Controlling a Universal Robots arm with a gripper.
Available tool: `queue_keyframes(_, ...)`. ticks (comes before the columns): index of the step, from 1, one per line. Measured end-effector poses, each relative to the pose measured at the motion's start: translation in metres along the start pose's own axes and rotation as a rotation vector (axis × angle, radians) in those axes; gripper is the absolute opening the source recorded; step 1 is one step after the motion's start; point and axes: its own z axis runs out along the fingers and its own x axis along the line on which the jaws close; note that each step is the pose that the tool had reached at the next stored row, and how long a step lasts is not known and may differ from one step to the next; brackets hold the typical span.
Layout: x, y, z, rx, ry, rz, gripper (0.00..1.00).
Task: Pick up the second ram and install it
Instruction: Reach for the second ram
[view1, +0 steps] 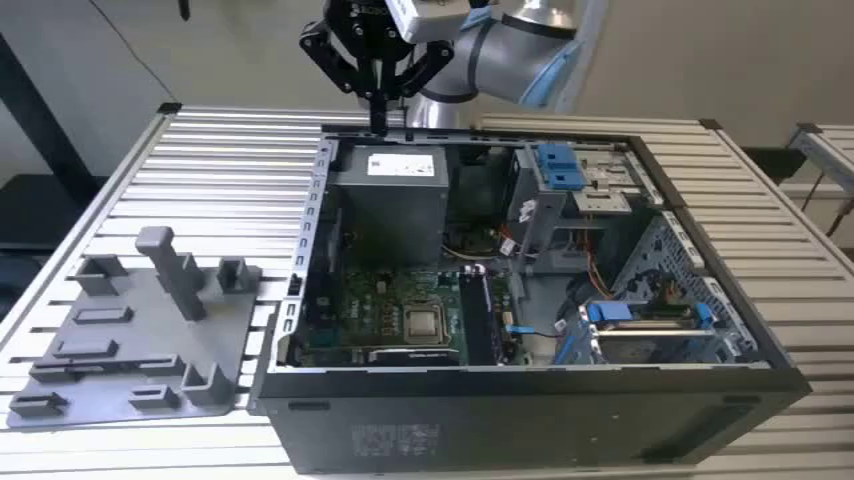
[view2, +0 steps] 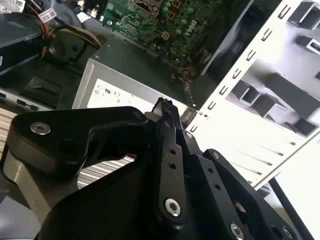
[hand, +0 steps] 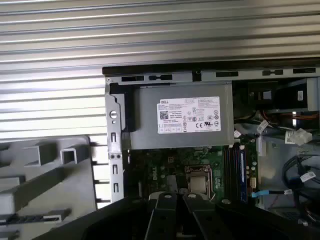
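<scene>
Closed tight, the tool (view1: 380, 122) hung over the computer case's (view1: 534, 420) 12 o'clock edge in the exterior view, above the power supply (hand: 145, 120) and its white printed label (hand: 189, 115). At the case's 8 o'clock on the slatted surface (view1: 214, 160), what looked like the second ram (view1: 100, 365) sat in the gray tray (view1: 147, 330), long axis roughly 9-to-3.

Arm (view1: 521, 50) held high. Gripper (view1: 379, 118) hangs pointing straight down — fingers (view2: 170, 150) pressed together.
</scene>
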Motion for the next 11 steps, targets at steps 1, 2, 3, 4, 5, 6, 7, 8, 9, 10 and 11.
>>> queue_keyframes(1, 0.0000, 0.0000, -0.0001, 0.0001, 0.0002, 0.000, 0.11)
queue_keyframes(2, 0.0000, 0.0000, -0.0006, 0.0001, 0.0007, 0.000, 0.11)
queue_keyframes(3, 0.0000, 0.0000, -0.0009, 0.0001, 0.0010, 0.000, 0.11)
queue_keyframes(4, 0.0000, 0.0000, -0.0010, 0.0001, 0.0011, 0.000, 0.11)
queue_keyframes(5, 0.0000, 0.0001, -0.0011, 0.0001, 0.0013, 0.000, 0.11)
queue_keyframes(6, 0.0000, 0.0001, -0.0013, 0.0002, 0.0015, 0.000, 0.11)
queue_keyframes(7, 0.0000, 0.0001, -0.0014, 0.0001, 0.0016, 0.000, 0.11)
queue_keyframes(8, 0.0000, 0.0001, -0.0016, 0.0002, 0.0017, 0.000, 0.11)
queue_keyframes(9, 0.0000, 0.0001, -0.0017, 0.0002, 0.0019, 0.000, 0.11)
queue_keyframes(10, 0.0000, 0.0001, -0.0018, 0.0001, 0.0020, 0.000, 0.11)
queue_keyframes(11, 0.0000, 0.0001, -0.0018, 0.0001, 0.0022, 0.000, 0.11)
